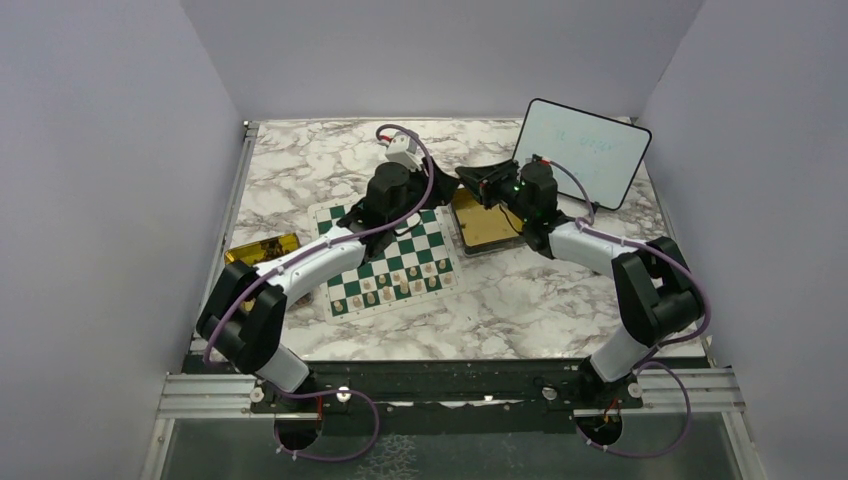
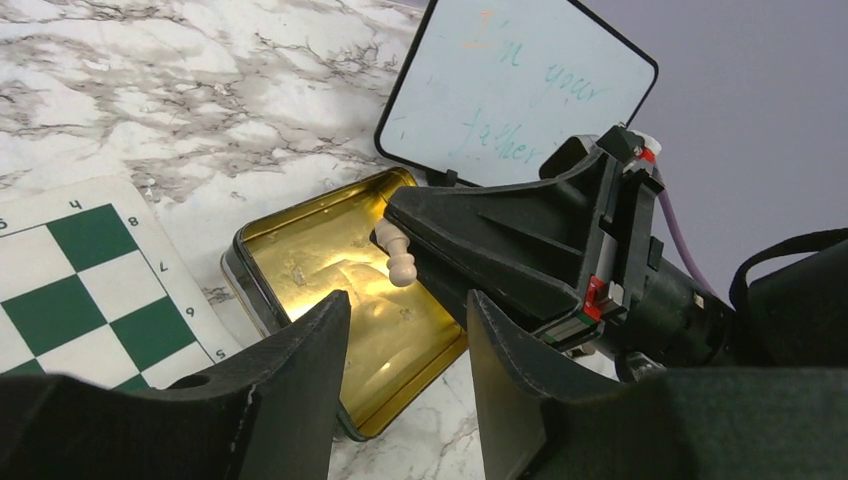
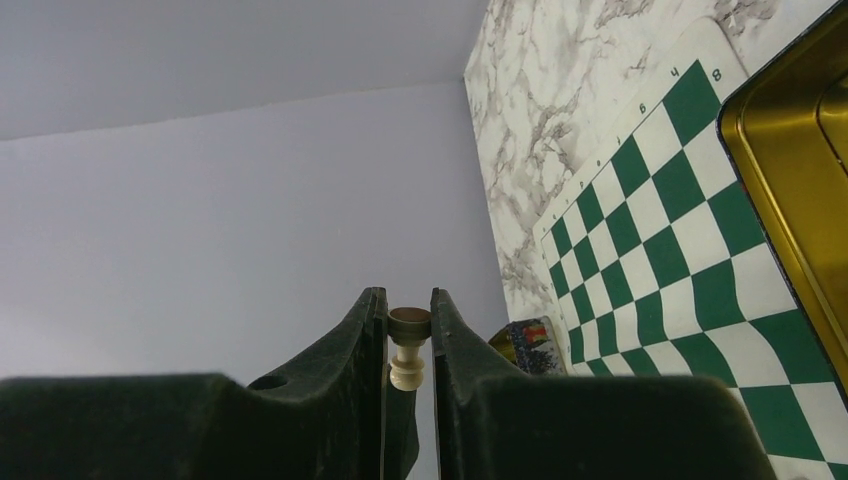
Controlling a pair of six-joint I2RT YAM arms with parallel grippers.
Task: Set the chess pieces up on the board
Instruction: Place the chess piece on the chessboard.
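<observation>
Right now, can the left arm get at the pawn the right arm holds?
Probably yes: the open left end effector faces the pawn sticking out of the right end effector, nothing between.

This looks like a robotics lab test cell: plain pale walls (image 1: 100, 200) box in a marble-patterned table (image 1: 520, 310) on three sides, two black-and-white robot arms (image 1: 290, 270) are bolted to a metal rail (image 1: 200, 393) at its near edge, and loose purple cables (image 1: 431, 172) run along them.
</observation>
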